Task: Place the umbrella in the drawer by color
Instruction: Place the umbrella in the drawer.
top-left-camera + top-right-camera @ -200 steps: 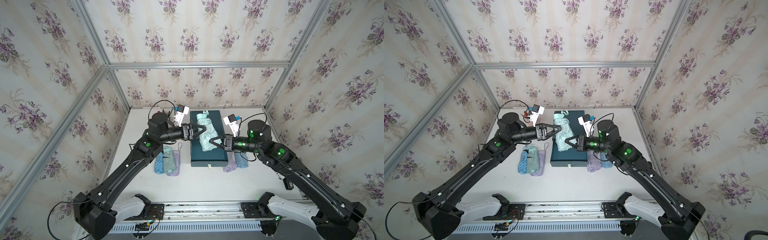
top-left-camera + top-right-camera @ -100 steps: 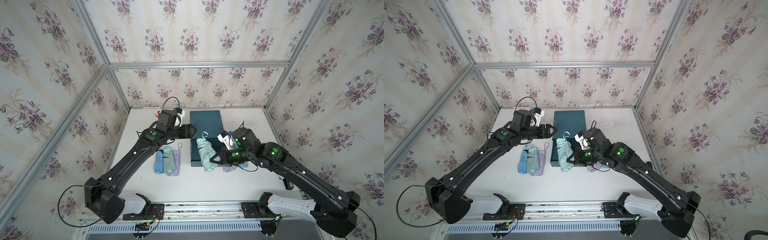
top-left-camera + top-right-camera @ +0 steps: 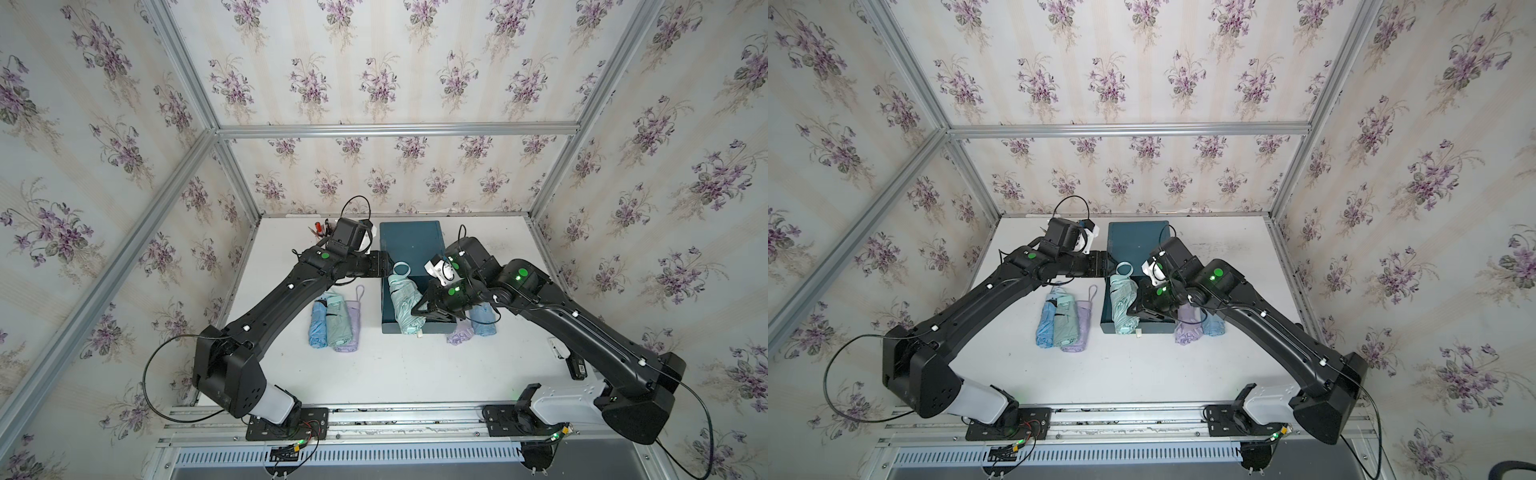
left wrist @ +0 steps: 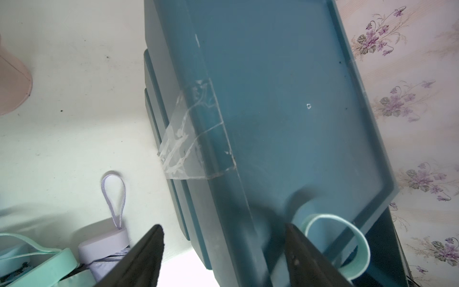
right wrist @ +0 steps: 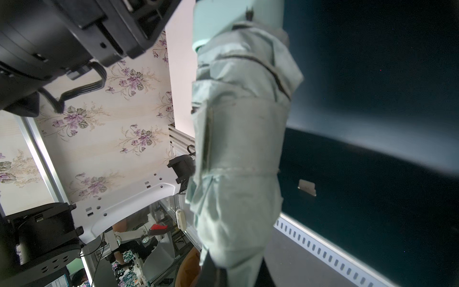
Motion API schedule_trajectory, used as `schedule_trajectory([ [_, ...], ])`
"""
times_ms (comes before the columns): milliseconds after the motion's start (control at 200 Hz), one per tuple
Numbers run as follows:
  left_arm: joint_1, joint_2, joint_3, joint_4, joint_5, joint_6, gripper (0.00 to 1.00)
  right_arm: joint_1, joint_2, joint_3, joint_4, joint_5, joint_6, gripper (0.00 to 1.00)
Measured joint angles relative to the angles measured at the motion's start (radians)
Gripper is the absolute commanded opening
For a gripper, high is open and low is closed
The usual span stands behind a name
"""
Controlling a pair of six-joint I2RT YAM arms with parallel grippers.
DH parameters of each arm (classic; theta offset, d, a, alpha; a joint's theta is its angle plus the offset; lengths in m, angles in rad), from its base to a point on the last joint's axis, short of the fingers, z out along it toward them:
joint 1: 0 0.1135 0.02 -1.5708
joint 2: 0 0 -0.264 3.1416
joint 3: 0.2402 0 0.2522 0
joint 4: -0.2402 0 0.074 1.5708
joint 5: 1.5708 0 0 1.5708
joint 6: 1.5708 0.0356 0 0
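Note:
A folded mint-green umbrella [image 3: 401,301] [image 3: 1121,305] lies lengthwise over the left side of the open drawer [image 3: 434,329] [image 3: 1154,328] of the dark teal cabinet [image 3: 409,241] [image 3: 1136,241]. Its strap loop [image 4: 347,236] points toward the back. My right gripper [image 3: 419,311] [image 3: 1133,311] [image 5: 223,273] is shut on the umbrella's [image 5: 238,149] fabric near its front end. Whether the umbrella rests on the drawer floor is unclear. My left gripper [image 3: 384,266] [image 3: 1106,266] [image 4: 223,258] is open and empty. It sits at the left edge of the cabinet top [image 4: 285,111], beside the strap loop.
Left of the cabinet lie a blue [image 3: 318,328], a green [image 3: 338,320] and a lilac umbrella [image 3: 354,328] [image 4: 106,246]. Right of it lie a lilac [image 3: 459,334] and a blue one [image 3: 482,322]. A black device [image 3: 575,365] sits near the right edge. Clear tape [image 4: 193,136] holds the cabinet down.
The right gripper carried the green umbrella from above the cabinet top forward to the open drawer. The left gripper drew back to the cabinet's left edge, no longer at the umbrella.

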Motion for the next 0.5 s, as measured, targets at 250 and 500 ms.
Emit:
schedule_trajectory([
  [250, 0.000, -0.012, -0.021, 0.026, -0.002, 0.012, 0.80, -0.038, 0.044, 0.012, -0.026, -0.028, -0.013, 0.00],
  [500, 0.000, -0.014, -0.025, 0.029, 0.002, 0.024, 0.75, -0.067, 0.074, 0.014, -0.011, -0.049, -0.023, 0.00],
])
